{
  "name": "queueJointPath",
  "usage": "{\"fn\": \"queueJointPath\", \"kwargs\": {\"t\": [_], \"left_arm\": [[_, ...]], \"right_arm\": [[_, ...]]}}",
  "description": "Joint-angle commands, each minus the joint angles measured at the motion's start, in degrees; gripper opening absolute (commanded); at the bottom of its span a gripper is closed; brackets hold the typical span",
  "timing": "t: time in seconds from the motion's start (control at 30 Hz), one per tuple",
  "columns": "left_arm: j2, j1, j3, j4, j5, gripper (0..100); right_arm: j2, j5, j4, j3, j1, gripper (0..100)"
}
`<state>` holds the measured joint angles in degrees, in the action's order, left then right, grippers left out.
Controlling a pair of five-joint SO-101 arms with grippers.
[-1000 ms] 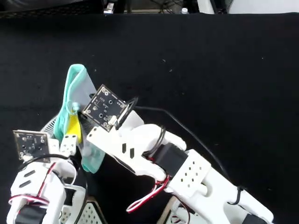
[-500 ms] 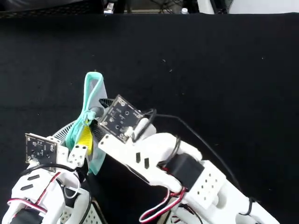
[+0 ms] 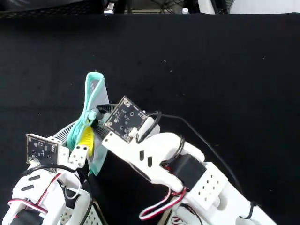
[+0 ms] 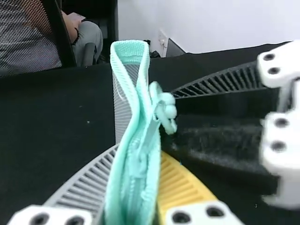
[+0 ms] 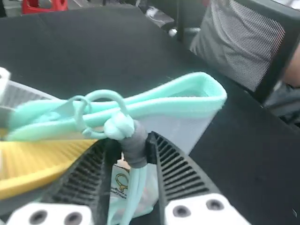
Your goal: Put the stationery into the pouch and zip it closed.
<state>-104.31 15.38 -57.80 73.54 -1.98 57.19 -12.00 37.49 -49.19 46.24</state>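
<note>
The left gripper (image 3: 78, 135) is holding the pouch (image 3: 93, 93) on its edge, lifted a little over the black table (image 3: 211, 70) at the robot's left side. Its yellow finger (image 4: 180, 187) and its grey ribbed finger (image 4: 82, 185) are pressing the lower part of the pouch from both sides, open only as far as the flattened cloth allows. I think it is gripping there so that the zip line is standing upward and is not moving when it is pulled. The right gripper (image 5: 133, 157) is squeezing the zipper pull (image 5: 133, 140) at its grey sleeve, just under the knot of the mint cord, with the two black fingers almost together. This grip is giving it a firm handle to drag the slider along the top edge. The end of the pouch beyond the pull seems not yet closed, so the zipping looks only partly done. Something pale is showing through the mesh, but I cannot tell whether it is the stationery.
</note>
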Motion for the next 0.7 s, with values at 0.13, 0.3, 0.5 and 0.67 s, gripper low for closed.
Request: {"fn": "queueJointPath", "kwargs": {"t": [0.13, 0.3, 0.5, 0.67], "left_arm": [[-0.1, 1.1, -0.7, 0.3, 5.9, 3], [-0.1, 1.0, -0.8, 0.4, 10.0, 3], [-0.1, 1.0, -0.8, 0.3, 7.4, 3], [-0.1, 1.0, -0.8, 0.3, 7.4, 3]], "right_arm": [[0.3, -0.8, 3.5, 4.3, -6.1, 1.2], [0.0, -4.2, 9.6, 12.4, -6.5, 1.1], [-0.1, -6.8, 9.9, 14.0, -11.3, 1.1], [-0.1, -9.0, 9.9, 13.8, -14.5, 1.1]]}}
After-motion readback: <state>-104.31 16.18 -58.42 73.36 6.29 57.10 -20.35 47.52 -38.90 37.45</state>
